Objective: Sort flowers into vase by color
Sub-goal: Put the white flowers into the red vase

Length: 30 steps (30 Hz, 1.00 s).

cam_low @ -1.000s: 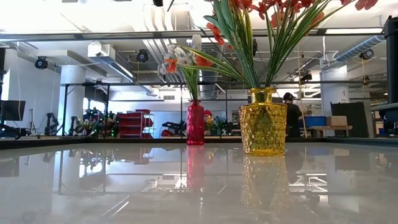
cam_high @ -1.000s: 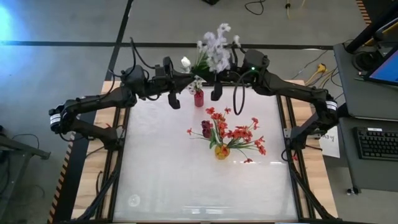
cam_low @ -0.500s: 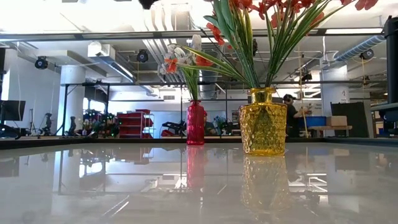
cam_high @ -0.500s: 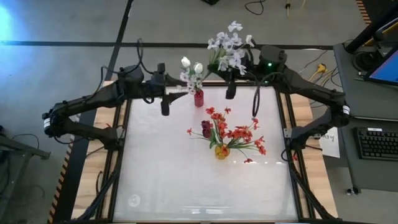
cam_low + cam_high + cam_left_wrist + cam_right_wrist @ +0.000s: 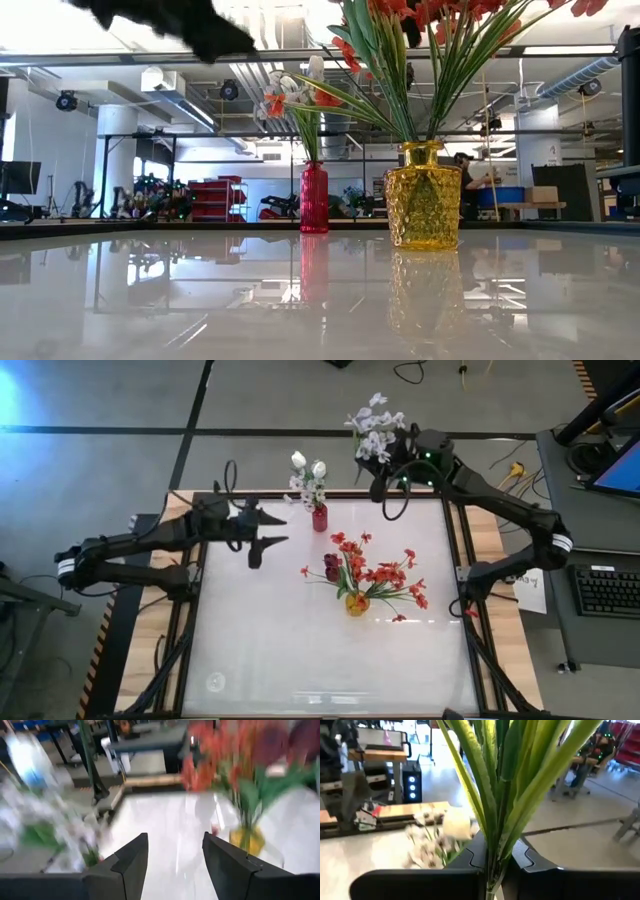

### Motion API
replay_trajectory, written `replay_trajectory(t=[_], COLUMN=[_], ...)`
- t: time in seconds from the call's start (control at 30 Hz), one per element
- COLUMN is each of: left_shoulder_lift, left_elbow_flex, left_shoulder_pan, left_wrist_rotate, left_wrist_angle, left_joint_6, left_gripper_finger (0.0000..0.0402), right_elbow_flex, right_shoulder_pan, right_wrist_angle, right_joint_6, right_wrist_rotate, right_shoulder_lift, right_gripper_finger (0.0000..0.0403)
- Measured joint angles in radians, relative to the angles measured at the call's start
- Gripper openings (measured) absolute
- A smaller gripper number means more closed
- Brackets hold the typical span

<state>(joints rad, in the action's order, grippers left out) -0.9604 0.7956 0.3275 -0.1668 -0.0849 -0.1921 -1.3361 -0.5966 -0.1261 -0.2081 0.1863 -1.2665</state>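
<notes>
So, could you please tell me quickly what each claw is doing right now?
Left claw: open, holding nothing, above the table.
Right claw: closed on the stems of a white flower bunch, over the table's far edge.

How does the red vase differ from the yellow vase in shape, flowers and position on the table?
The red vase is slim and ribbed; the yellow vase is wide and bumpy. The red vase holds white tulips; the yellow vase holds red-orange blossoms. The red vase stands near the table's far edge, the yellow vase near its middle. Both stand upright.
</notes>
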Motion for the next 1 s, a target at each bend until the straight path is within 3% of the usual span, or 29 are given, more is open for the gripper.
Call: replay_trajectory(t=[0.13,0.3,0.57,0.73,1.0], left_shoulder_lift=[0.027,-0.014,-0.236,-0.432,-0.716], left_elbow_flex=[-0.14,-0.313,-0.523,-0.53,-0.383], left_shoulder_pan=[0.0,0.0,0.0,0.001,0.001], left_wrist_rotate=[0.001,0.013,0.324,0.342,0.38], left_wrist_angle=[0.112,0.39,0.951,1.201,1.255], left_joint_6=[-0.009,0.05,0.181,0.183,0.203], left_gripper_finger=[0.0173,0.0173,0.0174,0.0191,0.0257], right_elbow_flex=[0.064,0.098,0.117,0.147,0.167], right_shoulder_pan=[-0.032,-0.042,-0.045,-0.046,-0.047], right_wrist_angle=[0.036,0.085,0.141,0.173,0.221], right_joint_6=[0.014,0.014,0.014,0.002,0.002], right_wrist_rotate=[0.005,0.005,0.105,0.106,0.106], right_shoulder_lift=[0.001,0.001,-0.018,-0.047,-0.064], right_gripper_finger=[0.0018,0.0018,0.0018,0.0018,0.0018])
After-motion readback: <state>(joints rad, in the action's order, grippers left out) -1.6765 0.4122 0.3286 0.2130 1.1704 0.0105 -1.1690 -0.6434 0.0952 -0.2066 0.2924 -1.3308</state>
